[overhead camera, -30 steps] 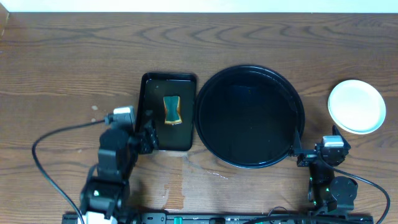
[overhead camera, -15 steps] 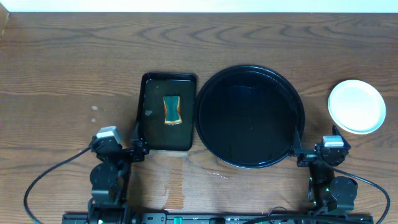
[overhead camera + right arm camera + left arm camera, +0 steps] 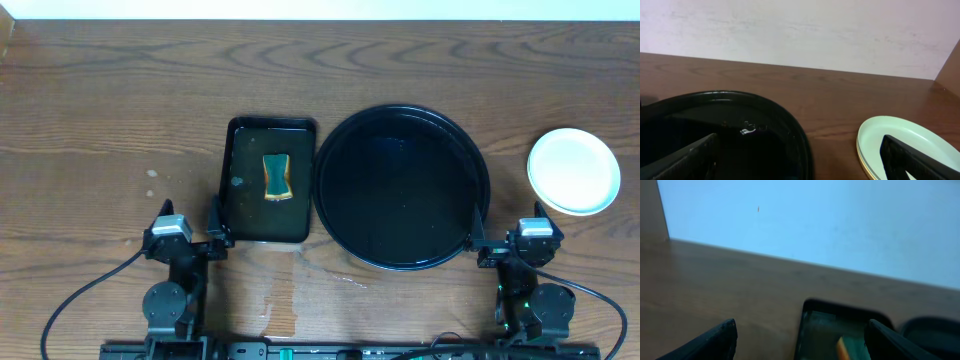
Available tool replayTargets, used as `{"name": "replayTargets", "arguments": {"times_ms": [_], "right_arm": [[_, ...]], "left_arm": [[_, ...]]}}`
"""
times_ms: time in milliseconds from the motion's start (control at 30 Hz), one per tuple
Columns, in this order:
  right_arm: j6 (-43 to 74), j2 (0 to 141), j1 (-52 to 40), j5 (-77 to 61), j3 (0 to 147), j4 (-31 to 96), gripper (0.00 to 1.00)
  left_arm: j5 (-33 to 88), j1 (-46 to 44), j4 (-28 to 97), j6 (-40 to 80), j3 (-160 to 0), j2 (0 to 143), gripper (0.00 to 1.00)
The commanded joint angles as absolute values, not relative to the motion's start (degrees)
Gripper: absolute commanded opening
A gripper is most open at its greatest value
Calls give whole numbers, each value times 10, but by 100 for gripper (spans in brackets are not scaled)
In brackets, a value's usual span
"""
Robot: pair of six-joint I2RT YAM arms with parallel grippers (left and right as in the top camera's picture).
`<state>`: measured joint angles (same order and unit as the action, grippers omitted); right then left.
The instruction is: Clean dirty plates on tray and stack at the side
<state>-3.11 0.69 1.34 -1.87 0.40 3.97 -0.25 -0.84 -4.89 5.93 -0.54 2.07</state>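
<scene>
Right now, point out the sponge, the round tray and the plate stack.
sponge [image 3: 277, 177], overhead view, middle of its top
round tray [image 3: 400, 190], overhead view, bare floor
plate stack [image 3: 573, 171], overhead view, centre of top plate

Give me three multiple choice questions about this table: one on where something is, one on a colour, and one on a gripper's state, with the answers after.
1. Where does the plate stack sit relative to the round black tray?
A. inside it
B. on the table, to its right
C. to its left

2. What colour is the top plate of the stack?
A. red
B. pale mint
C. black

3. How is the right gripper?
A. shut on a plate
B. shut on the tray's rim
C. open, holding nothing

Answers:
1 B, the stack rests on bare wood to the right of the tray.
2 B, the right wrist view shows a mint face over a yellow edge.
3 C, its jaws stand wide apart with nothing between them.
</scene>
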Motion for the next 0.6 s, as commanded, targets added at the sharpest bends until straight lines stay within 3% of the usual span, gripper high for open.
{"name": "replayTargets", "arguments": {"times_ms": [0, 200, 567], "right_arm": [[-22, 3, 11, -19, 3, 41, 99], [-22, 3, 11, -19, 3, 41, 99], [-22, 3, 11, -19, 3, 41, 99]], "left_arm": [[-7, -5, -37, 47, -2, 0, 82], [-4, -6, 41, 50, -2, 1, 82], [-5, -6, 42, 50, -2, 3, 82]]}}
